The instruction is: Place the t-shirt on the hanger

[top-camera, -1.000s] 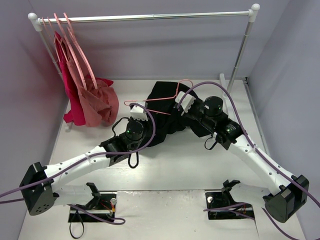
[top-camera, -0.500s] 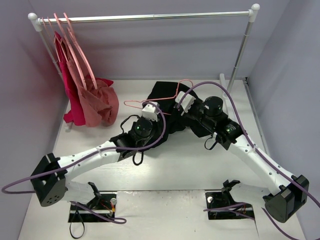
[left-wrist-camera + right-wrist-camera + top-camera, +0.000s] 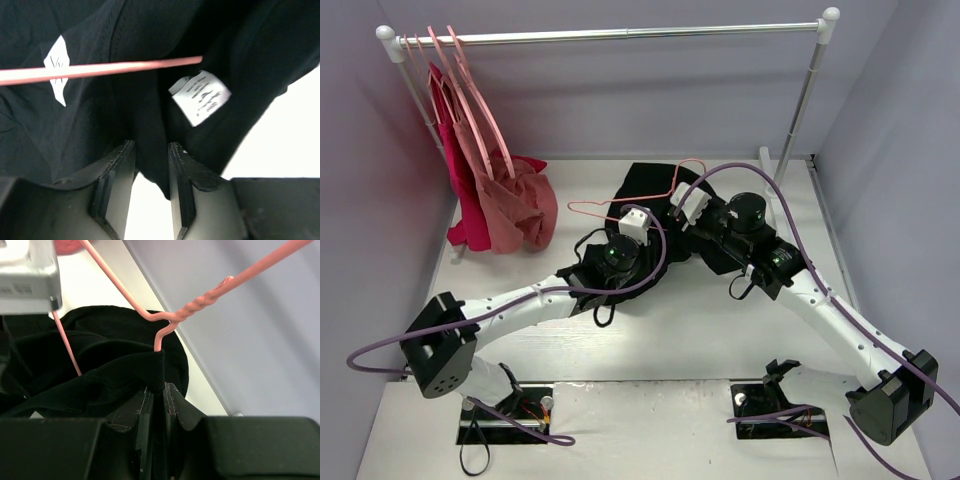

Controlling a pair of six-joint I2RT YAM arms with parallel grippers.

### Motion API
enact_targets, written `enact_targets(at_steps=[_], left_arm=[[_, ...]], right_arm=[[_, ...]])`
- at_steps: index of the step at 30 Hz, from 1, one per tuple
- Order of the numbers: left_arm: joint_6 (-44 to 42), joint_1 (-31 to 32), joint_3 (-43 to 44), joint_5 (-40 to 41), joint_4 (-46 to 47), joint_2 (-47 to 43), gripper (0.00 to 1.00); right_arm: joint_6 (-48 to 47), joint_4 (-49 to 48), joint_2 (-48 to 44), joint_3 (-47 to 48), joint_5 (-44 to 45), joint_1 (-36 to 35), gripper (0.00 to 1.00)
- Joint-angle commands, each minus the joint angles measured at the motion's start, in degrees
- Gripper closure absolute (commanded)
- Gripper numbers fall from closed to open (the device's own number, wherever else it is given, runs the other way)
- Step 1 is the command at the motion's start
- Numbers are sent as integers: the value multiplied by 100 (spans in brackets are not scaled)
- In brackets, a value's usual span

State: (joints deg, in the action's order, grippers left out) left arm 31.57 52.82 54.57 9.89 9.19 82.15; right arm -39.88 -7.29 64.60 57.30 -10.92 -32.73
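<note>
White table (image 3: 700,320): right gripper (image 3: 156,387) clamps shirt (image 3: 100,365) beside hanger (image 3: 175,316); left gripper (image 3: 151,147) jaws apart, 1 shirt fold between.

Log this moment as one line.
left fingers: apart, t-shirt fold between | right fingers: shut on t-shirt | hanger: partly inside t-shirt

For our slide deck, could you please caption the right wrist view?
Right fingers pinch the t-shirt edge just below the hanger at its twisted neck.
</note>
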Motion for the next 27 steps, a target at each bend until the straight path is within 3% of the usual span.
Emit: enact_targets(at_steps=[1, 11, 12, 14, 16, 27], left_arm=[[68, -8, 230, 30, 162, 20, 67], [235, -17, 388, -57, 355, 416, 65], [235, -17, 388, -57, 355, 416, 66], [244, -26, 388, 91, 277, 390, 87], [244, -35, 362, 389, 163, 241, 100], [183, -920, 274, 1279, -1534, -998, 100]], right_arm=[[112, -704, -184, 124, -95, -40, 100], [129, -625, -202, 176, -95, -111, 100], [129, -625, -202, 168, -95, -128, 100], [129, -616, -202, 168, -69, -154, 100], [95, -572, -202, 168, -7, -163, 100], [191, -274, -404, 19, 494, -172, 100]])
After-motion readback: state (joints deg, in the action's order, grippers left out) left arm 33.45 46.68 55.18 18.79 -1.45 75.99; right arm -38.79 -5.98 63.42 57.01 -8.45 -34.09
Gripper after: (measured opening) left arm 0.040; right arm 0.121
